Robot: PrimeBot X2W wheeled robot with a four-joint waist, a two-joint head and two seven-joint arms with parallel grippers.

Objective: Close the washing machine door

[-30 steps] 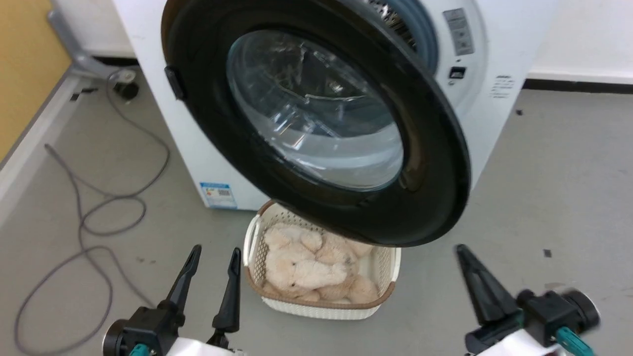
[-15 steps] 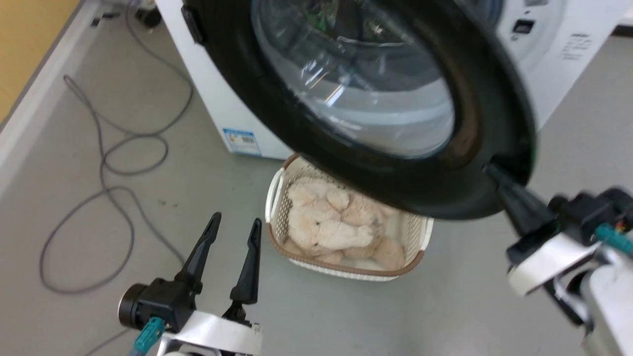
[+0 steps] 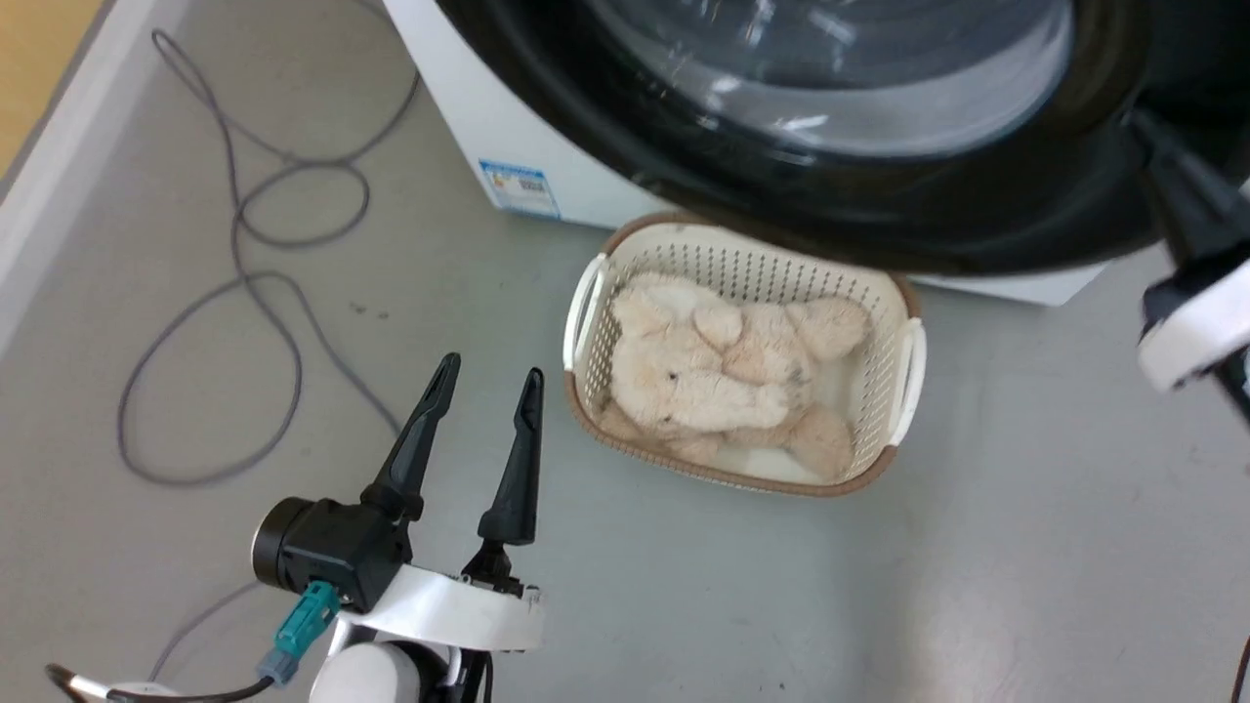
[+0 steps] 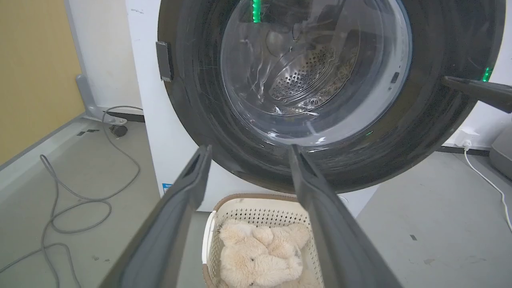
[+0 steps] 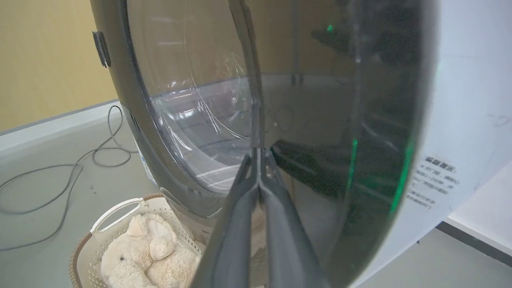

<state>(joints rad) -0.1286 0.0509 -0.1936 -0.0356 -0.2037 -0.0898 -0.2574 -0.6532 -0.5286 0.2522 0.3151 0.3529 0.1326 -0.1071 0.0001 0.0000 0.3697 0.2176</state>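
Grey floor (image 3: 1025, 508), looped cable (image 3: 244, 283) upper left; basket (image 3: 908, 361) below washing machine door (image 3: 879, 210); left gripper (image 3: 490, 367) spread, empty; right gripper (image 5: 259, 154) pinched closed, tips at door.

Washing machine door (image 3: 781, 210), top of frame: black ring, glass was clear.
Washing machine (image 3: 459, 88): white; its sticker (image 3: 520, 187) was blue.
Basket (image 3: 742, 268), centre: cream, patterned with rows of holes, brown rim.
Plush toy (image 3: 703, 376): beige.
Cable (image 3: 296, 356), left: grey.
Floor (image 3: 1025, 547): pale grey.
Left claw (image 3: 490, 366), lower left: black.

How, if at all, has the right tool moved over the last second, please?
Yes: the right tool went from beside the basket up to the door's rim.
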